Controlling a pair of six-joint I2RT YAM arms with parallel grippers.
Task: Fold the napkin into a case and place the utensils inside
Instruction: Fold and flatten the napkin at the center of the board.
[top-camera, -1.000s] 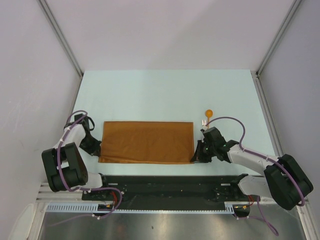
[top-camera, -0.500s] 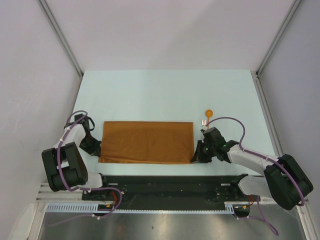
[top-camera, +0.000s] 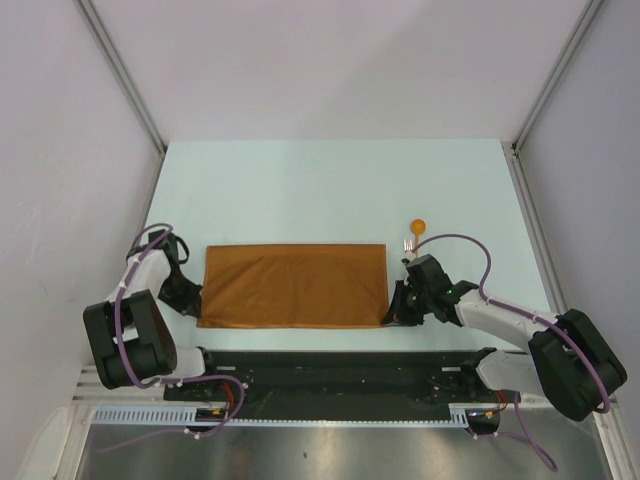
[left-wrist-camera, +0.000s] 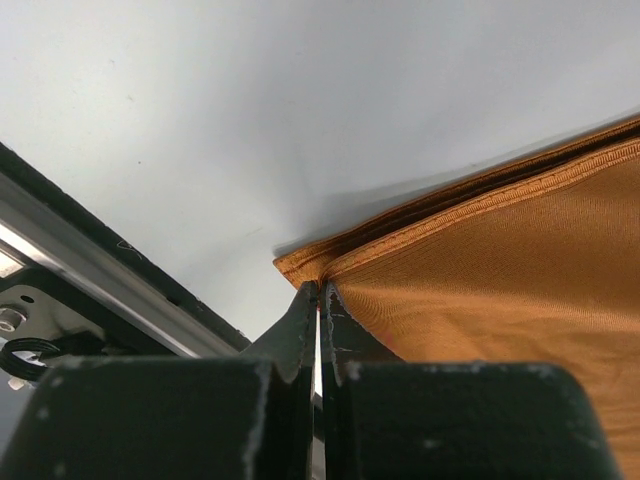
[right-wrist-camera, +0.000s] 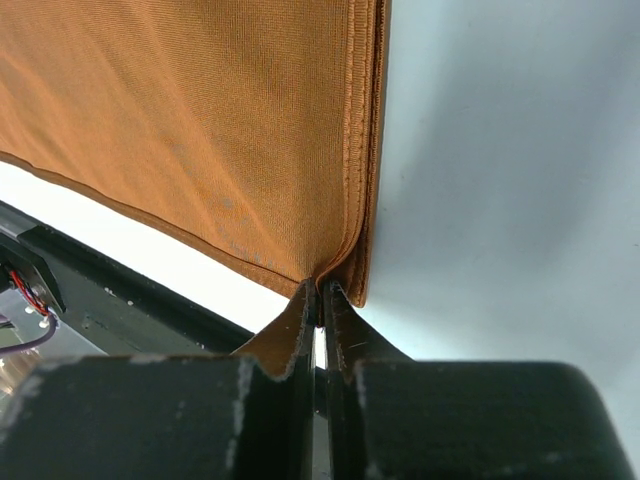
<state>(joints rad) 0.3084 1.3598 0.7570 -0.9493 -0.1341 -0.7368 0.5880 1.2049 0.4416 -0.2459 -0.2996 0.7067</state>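
Observation:
The rust-orange napkin (top-camera: 292, 284) lies folded in half as a wide rectangle on the pale table. My left gripper (top-camera: 192, 296) is shut on its near left corner; the wrist view shows the cloth (left-wrist-camera: 500, 270) pinched at the fingertips (left-wrist-camera: 318, 290). My right gripper (top-camera: 392, 312) is shut on its near right corner, with the hem (right-wrist-camera: 250, 130) pinched between the fingertips (right-wrist-camera: 320, 290). The spoon with the orange bowl (top-camera: 418, 227) and the fork (top-camera: 407, 244) lie just past the napkin's far right corner, partly hidden by my right arm.
A black rail (top-camera: 330, 368) runs along the table's near edge just below the napkin. White walls and metal posts (top-camera: 120, 75) enclose the table on three sides. The right arm's purple cable (top-camera: 470, 245) arches over the table near the utensils.

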